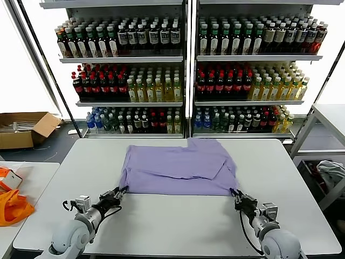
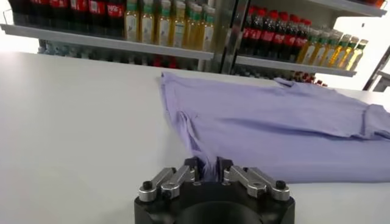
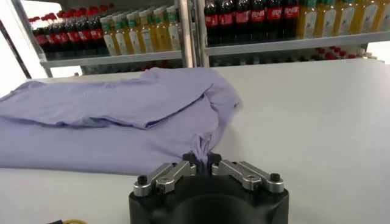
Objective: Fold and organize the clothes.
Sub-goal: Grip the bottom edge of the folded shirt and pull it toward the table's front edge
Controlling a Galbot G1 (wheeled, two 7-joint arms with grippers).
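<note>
**Observer:** Where are you with the shirt?

**Operator:** Starting on the left: my left claw is pinched shut on the near left corner of the lavender T-shirt. In the left wrist view a small pleat of fabric is bunched between the fingers. The shirt itself lies spread in the middle of the worktop, plain face up, with a fold of cloth already lying across its far right part.

**Observer:** And the other side?

**Operator:** My right claw is clamped on the near right corner the same way, with cloth gathered up between its tips.

**Observer:** So what step is this?

**Operator:** I'd call it pulling the near edge towards me: both near corners held, nothing lifted yet. Next I reckon I open both claws and let go of the near edge.
</note>
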